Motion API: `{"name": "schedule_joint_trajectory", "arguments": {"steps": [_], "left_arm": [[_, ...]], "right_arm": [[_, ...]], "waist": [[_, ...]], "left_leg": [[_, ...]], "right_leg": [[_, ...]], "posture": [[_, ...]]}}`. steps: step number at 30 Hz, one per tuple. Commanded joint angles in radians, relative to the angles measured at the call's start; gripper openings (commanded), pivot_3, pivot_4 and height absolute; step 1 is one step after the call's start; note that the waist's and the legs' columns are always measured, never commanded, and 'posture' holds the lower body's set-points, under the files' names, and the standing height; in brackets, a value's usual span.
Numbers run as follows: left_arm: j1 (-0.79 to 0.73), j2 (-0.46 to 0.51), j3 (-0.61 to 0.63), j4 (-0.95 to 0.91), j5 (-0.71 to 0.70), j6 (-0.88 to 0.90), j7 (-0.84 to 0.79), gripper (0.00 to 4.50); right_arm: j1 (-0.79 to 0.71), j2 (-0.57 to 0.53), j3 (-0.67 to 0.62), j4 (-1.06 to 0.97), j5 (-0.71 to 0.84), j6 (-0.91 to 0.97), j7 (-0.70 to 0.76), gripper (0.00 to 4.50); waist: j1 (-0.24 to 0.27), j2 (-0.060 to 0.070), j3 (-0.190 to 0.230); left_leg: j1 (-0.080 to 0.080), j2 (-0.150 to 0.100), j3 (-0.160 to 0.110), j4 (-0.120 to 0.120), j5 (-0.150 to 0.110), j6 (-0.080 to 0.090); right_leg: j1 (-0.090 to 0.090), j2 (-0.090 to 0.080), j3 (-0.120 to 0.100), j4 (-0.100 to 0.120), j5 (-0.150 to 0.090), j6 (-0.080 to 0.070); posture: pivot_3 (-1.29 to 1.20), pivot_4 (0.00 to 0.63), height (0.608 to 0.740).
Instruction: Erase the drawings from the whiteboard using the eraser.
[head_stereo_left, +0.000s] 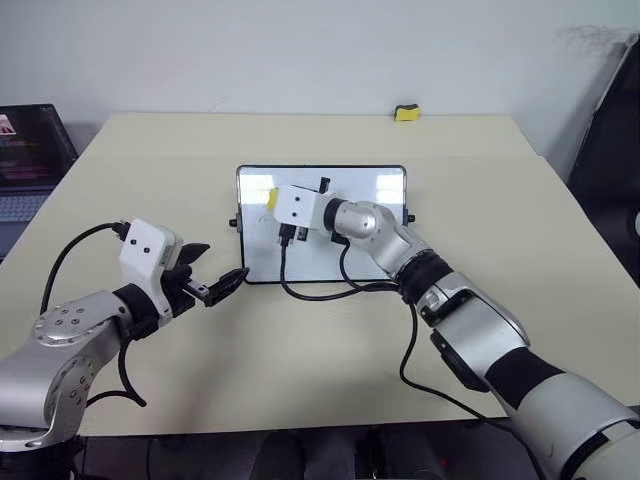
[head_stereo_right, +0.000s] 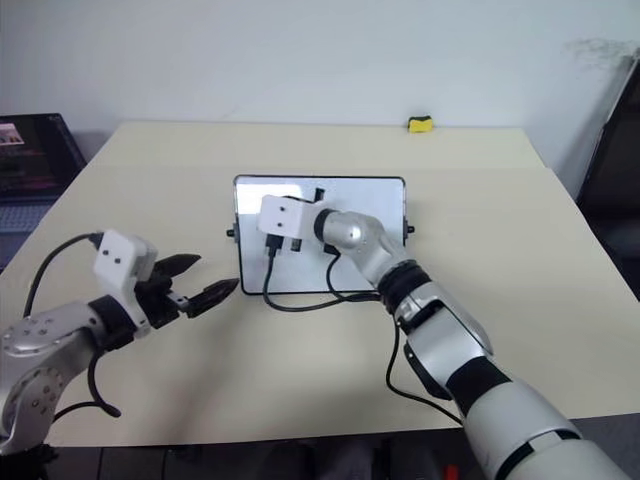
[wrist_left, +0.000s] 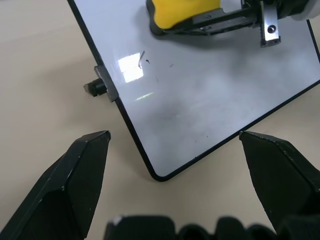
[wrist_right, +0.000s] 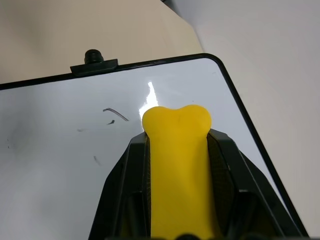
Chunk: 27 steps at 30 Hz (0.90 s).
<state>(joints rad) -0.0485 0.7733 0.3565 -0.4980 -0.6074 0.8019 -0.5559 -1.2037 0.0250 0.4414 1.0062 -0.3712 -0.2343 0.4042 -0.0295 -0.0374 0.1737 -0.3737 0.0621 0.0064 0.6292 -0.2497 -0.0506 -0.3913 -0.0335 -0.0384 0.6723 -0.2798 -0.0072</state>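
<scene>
At the far left edge one laptop (head_stereo_left: 30, 160) sits beside the table (head_stereo_left: 150, 180). Next comes the left gripper (head_stereo_left: 215, 275), hovering just off the near left corner of the board; its two black fingers (wrist_left: 75, 175) are spread wide and grasp nothing, one tip over bare table and the other near the board's lower edge.

In the middle lies one whiteboard (head_stereo_left: 370, 190), flat on the table, with a small black knob (wrist_left: 93, 87) on its short side. Of the drawings (wrist_right: 115, 116), a few faint leftovers can be counted in the wrist views: a short curved stroke, a small dash below it, and some tiny specks, all near the knob side of the board. The rest of the surface looks wiped, with a light smear.

Over the board's left part is the right gripper (wrist_right: 177, 145), clenched on one yellow eraser (wrist_right: 176, 150); the foam bulges out past the two fingers and sits just beside the leftover strokes.

Farther right, at the table's far edge, rests one second yellow-and-black block (head_stereo_left: 407, 112), well apart from the board
</scene>
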Motion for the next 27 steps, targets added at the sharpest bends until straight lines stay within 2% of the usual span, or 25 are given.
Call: {"name": "schedule_joint_trajectory", "arguments": {"steps": [1, 9, 11, 20, 27], "left_arm": [[0.002, -0.003, 0.009, -0.033, -0.005, -0.005, 0.004, 4.50], [0.006, -0.002, 0.014, -0.040, -0.009, -0.001, 0.006, 4.50], [0.008, 0.000, 0.019, -0.040, -0.011, 0.000, 0.005, 4.50], [0.022, 0.002, 0.029, -0.051, -0.016, 0.003, 0.007, 4.50], [0.025, 0.001, 0.027, -0.060, -0.020, 0.007, 0.011, 4.50]], "right_arm": [[-0.012, 0.030, -0.001, -0.006, -0.004, -0.001, 0.010, 1.17], [0.067, 0.017, 0.098, -0.032, -0.052, 0.033, 0.225, 1.17], [0.079, 0.006, 0.094, -0.069, -0.049, 0.030, 0.239, 1.17], [0.010, 0.061, -0.047, -0.203, 0.068, 0.057, 0.183, 1.17], [-0.050, 0.085, -0.055, -0.075, 0.024, 0.029, 0.028, 1.17]], "waist": [[0.000, 0.000, 0.000], [0.001, -0.001, 0.000], [0.002, -0.001, 0.000], [0.000, -0.001, 0.000], [-0.001, -0.002, -0.001]], "left_leg": [[-0.001, 0.000, 0.000, 0.000, 0.000, 0.000], [-0.005, 0.001, 0.000, 0.000, 0.000, 0.000], [-0.004, 0.000, -0.001, 0.000, 0.000, 0.000], [-0.006, 0.000, -0.001, 0.001, 0.000, 0.000], [-0.008, 0.001, 0.001, 0.000, 0.000, 0.000]], "right_leg": [[-0.001, 0.000, 0.000, 0.000, 0.000, 0.000], [-0.005, 0.000, 0.000, 0.001, 0.000, 0.000], [-0.005, 0.000, 0.000, 0.002, 0.000, 0.000], [-0.009, 0.002, 0.000, 0.005, 0.000, 0.000], [-0.013, 0.002, 0.001, 0.006, 0.000, 0.000]], "posture": [[0.00, 0.150, 0.740], [0.00, 0.150, 0.740], [0.00, 0.150, 0.740], [0.00, 0.150, 0.740], [0.00, 0.150, 0.740]]}}
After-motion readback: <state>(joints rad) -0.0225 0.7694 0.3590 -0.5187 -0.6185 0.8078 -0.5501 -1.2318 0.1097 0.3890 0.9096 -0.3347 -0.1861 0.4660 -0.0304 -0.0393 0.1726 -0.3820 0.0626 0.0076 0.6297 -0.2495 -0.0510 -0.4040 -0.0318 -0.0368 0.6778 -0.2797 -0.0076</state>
